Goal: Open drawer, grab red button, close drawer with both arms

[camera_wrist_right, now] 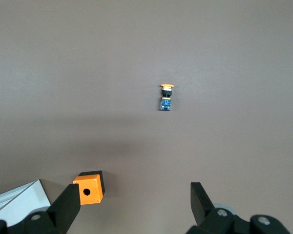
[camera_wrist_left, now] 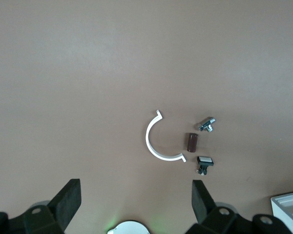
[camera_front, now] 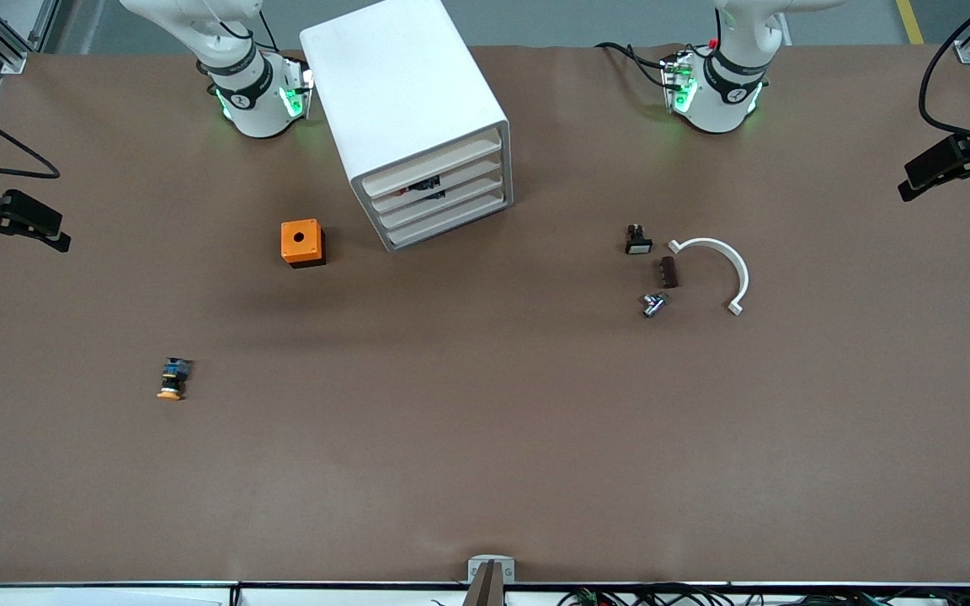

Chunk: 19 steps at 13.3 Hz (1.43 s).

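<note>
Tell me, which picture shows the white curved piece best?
The left wrist view: the white curved piece lies in plain sight mid-picture, its whole arc and both end tabs clear. The front view shows it too, smaller, toward the left arm's end of the table. The right wrist view misses it.

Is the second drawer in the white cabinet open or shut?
Shut. The second drawer sits flush with the other three fronts of the white cabinet.

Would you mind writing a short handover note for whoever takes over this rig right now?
Left gripper: open, empty, waiting high over the table near a white arc.
Right gripper: open, empty, high over the table, off to one side of the orange cube.
Cabinet: all four drawers shut; the second drawer has dark parts showing in the gap above it.
Red button: not in view.
Done: nothing.
Left: open drawer, take button, close drawer.
</note>
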Motion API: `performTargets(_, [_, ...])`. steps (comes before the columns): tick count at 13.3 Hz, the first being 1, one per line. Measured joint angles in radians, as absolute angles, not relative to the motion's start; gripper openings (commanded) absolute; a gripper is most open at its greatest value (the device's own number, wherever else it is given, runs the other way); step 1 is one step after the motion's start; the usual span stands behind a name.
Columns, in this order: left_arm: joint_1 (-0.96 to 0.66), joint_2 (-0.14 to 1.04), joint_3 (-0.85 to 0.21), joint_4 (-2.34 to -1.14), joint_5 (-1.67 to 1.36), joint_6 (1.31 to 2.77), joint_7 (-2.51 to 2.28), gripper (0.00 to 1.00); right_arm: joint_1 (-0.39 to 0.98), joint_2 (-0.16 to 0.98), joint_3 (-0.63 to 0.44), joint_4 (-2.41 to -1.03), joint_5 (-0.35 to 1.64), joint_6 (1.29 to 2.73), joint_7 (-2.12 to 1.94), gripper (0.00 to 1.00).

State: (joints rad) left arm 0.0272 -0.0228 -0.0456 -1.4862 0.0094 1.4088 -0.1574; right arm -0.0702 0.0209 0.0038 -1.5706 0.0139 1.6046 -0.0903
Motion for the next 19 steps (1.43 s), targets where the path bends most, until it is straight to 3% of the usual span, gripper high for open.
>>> performTargets(8, [0.004,0.015,-0.053,-1.490,0.009,1.394,-0.160,1.00,-0.070,0.021,0.004,-1.571,0.014,1.603,-0.090,1.00])
performTargets(19, [-0.129,0.347,-0.102,-1.493,0.009,1.453,-0.555,1.00,-0.070,0.021,0.003,-1.572,0.014,1.601,-0.090,1.00])
